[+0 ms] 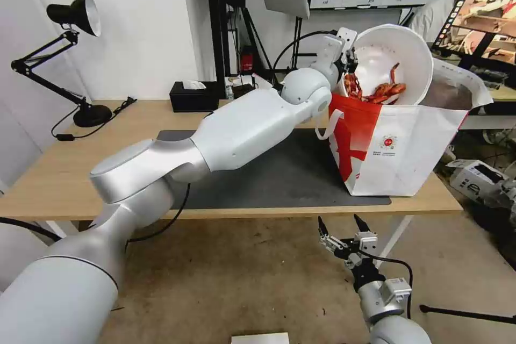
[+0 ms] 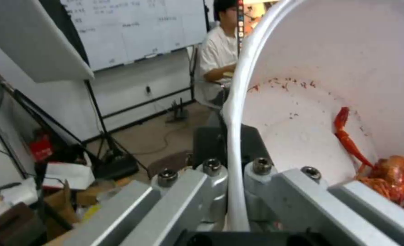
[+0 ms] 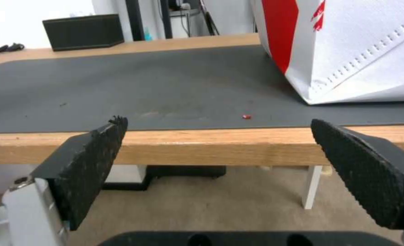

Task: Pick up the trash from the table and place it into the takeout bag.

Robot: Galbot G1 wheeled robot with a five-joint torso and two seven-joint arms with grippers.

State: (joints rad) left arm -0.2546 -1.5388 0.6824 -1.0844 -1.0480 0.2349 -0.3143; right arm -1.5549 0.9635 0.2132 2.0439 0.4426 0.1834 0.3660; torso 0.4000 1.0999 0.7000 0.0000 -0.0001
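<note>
Left gripper (image 1: 348,59), clamped on the tipped bowl (image 1: 395,59) rim above the takeout bag (image 1: 408,145), should next lower and release; right gripper (image 1: 344,234) waits released.

Takeout bag (image 1: 408,156) interior hidden behind bowl (image 1: 395,56); logo text illegible.

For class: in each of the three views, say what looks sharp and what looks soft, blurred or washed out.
Head view: the white round bowl of red crayfish shells over the white-and-red takeout bag is sharp, and the left gripper grips its rim. Left wrist view: the near bowl rim is soft, the room hazy. Right wrist view: the open right gripper has crisp textured pads; the far wall is washed out.
</note>
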